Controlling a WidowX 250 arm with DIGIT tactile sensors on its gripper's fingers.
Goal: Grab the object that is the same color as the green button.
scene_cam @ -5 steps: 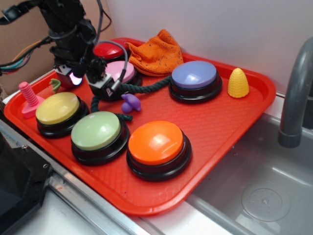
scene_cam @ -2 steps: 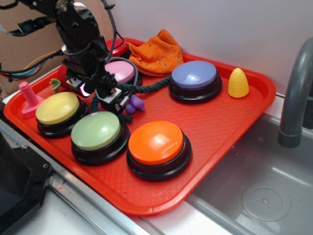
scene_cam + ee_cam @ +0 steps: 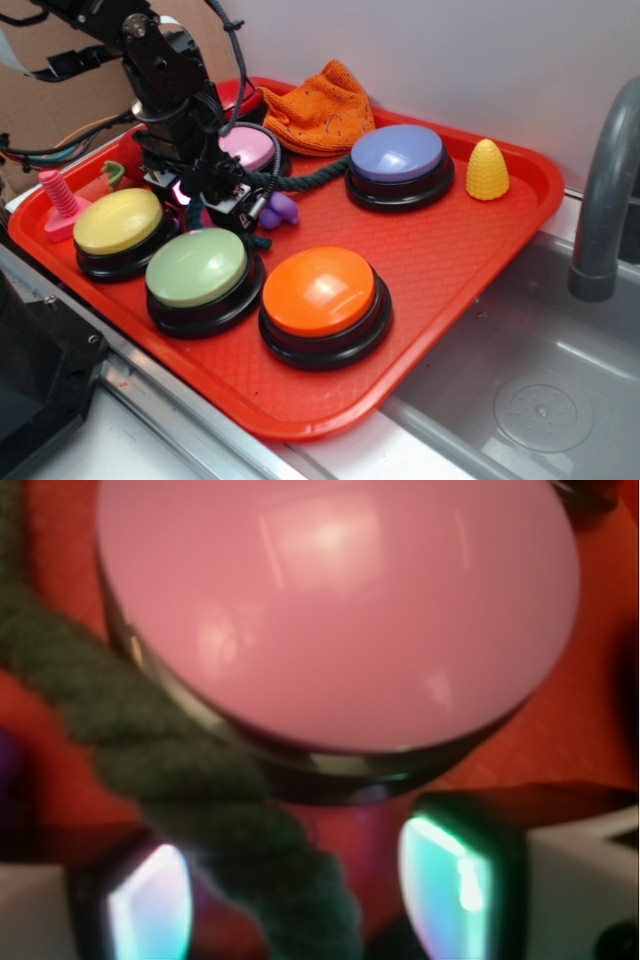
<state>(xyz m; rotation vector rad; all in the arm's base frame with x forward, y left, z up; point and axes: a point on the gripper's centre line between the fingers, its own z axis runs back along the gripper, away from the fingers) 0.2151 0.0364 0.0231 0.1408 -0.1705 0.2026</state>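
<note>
Gripper down over the rope on a red tray (image 3: 470,260) of dome buttons.

No writing can be read. The black arm (image 3: 165,70) comes in from the far left and points steeply down, its gripper (image 3: 215,200) low between the pink button (image 3: 340,610) and the yellow button (image 3: 118,222). In the wrist view the fingers (image 3: 455,880) stand apart with the rope (image 3: 190,790) running between them, lying against the left one; whether they pinch it I cannot tell. The rope (image 3: 300,180) stretches from the purple button (image 3: 398,155) leftward past the pink one, just beyond the green button (image 3: 196,268).
</note>
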